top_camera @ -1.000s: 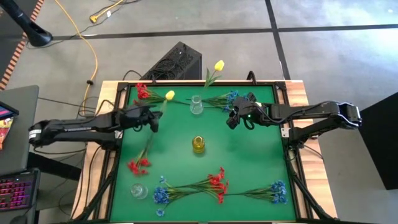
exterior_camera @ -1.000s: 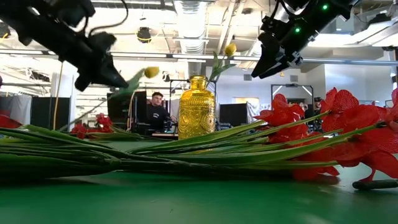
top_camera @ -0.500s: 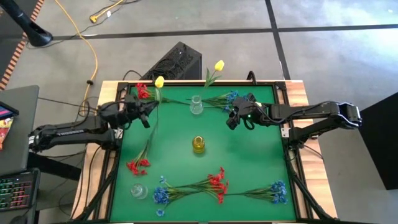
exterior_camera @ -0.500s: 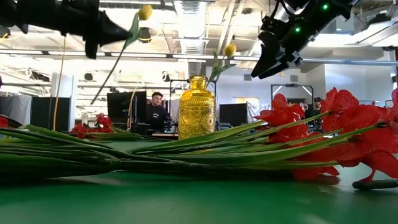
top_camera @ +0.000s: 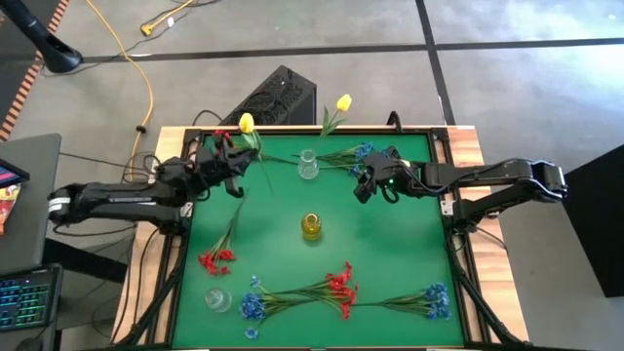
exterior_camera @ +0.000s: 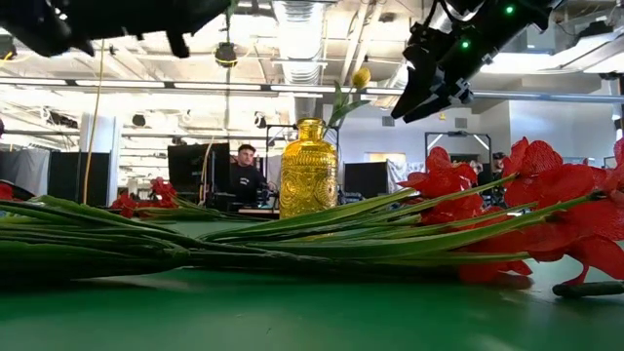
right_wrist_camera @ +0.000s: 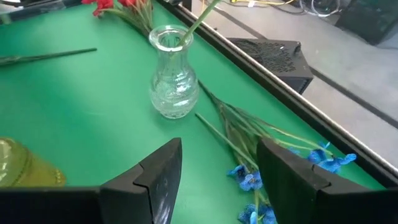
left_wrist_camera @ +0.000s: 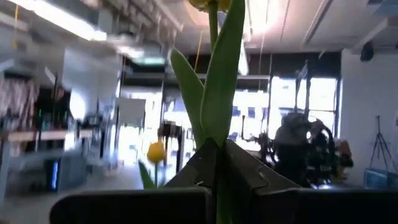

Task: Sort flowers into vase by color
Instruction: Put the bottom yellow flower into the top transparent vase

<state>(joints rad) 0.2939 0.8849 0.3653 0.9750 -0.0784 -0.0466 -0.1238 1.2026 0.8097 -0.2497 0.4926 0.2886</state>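
My left gripper [top_camera: 240,174] is over the table's far left part, shut on a yellow tulip [top_camera: 246,123] whose head [left_wrist_camera: 208,4] stands above the fingers. My right gripper [top_camera: 365,189] hovers open, right of the clear vase [top_camera: 308,164], with its fingers wide apart [right_wrist_camera: 214,171] above the mat. That vase [right_wrist_camera: 168,84] holds another yellow tulip [top_camera: 343,101] by its stem. Blue sprays [top_camera: 356,154] lie on the mat beside it. The yellow vase [top_camera: 311,226] stands at the table's middle. My left gripper pinches the tulip's green stem and leaf base [left_wrist_camera: 217,155] between its two fingers, which come level from the table's left, across the stem. The flower is lifted clear and stands nearly upright. Its head is above the fingers, and its lower stem end [top_camera: 270,190] hangs below.
Red sprays lie at the far left corner [top_camera: 222,143], the left side [top_camera: 216,258] and the near middle [top_camera: 341,288]. Blue sprays lie near the front edge [top_camera: 252,304] [top_camera: 434,297]. A second clear vase [top_camera: 216,298] stands at the near left. A person sits beyond the table [exterior_camera: 244,171].
My left gripper has risen, going out of the low view's top, and has drawn back toward the table's far left. It has turned, so the tulip has swung from slanting to nearly upright, with its head carried toward the far edge.
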